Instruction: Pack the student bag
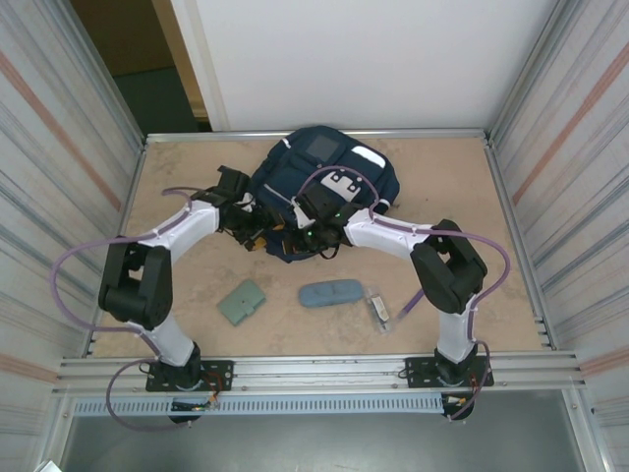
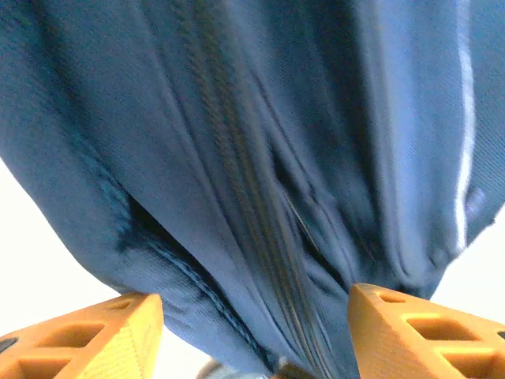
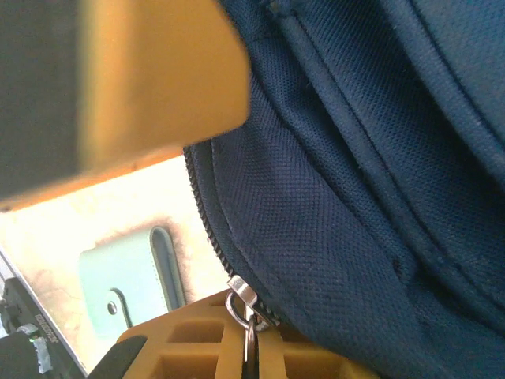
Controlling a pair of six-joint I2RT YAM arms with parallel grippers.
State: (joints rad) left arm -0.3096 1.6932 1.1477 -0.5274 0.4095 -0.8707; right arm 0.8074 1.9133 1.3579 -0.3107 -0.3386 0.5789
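Bag (image 1: pixel 295 162) is lying flat at the far middle of the table (image 1: pixel 472 246), close to the back wall, with its white-patched face turned up. Its long axis is running roughly from far to near, and the rounded end is pointing to the wall. Whether this end is the top, I cannot tell.

Both arms are reaching over the near edge of the bag and partly covering it. The left gripper (image 1: pixel 256 234) is hanging at the near-left corner. In its wrist view its orange fingers (image 2: pixel 87 335) are standing well apart, with a fold of navy cloth and a dark zip (image 2: pixel 252 221) sagging between them. A thin white stripe (image 2: pixel 464 158) is running down the cloth on the right.

The right gripper (image 1: pixel 290 239) is sitting just beside it. Its fingers (image 3: pixel 197 347) are pressing together on the metal zip pull (image 3: pixel 243 304), which is hanging from the zip at the bag's edge. The cloth there is a coarse woven nylon with stitched seams.

On the bare board nearer to the bases, a flat green wallet (image 1: pixel 242 301) with a snap, a blue-grey oval case (image 1: pixel 330 293) and a small dark-and-clear object (image 1: pixel 377 306) are lying in a row, apart from each other and from the bag.
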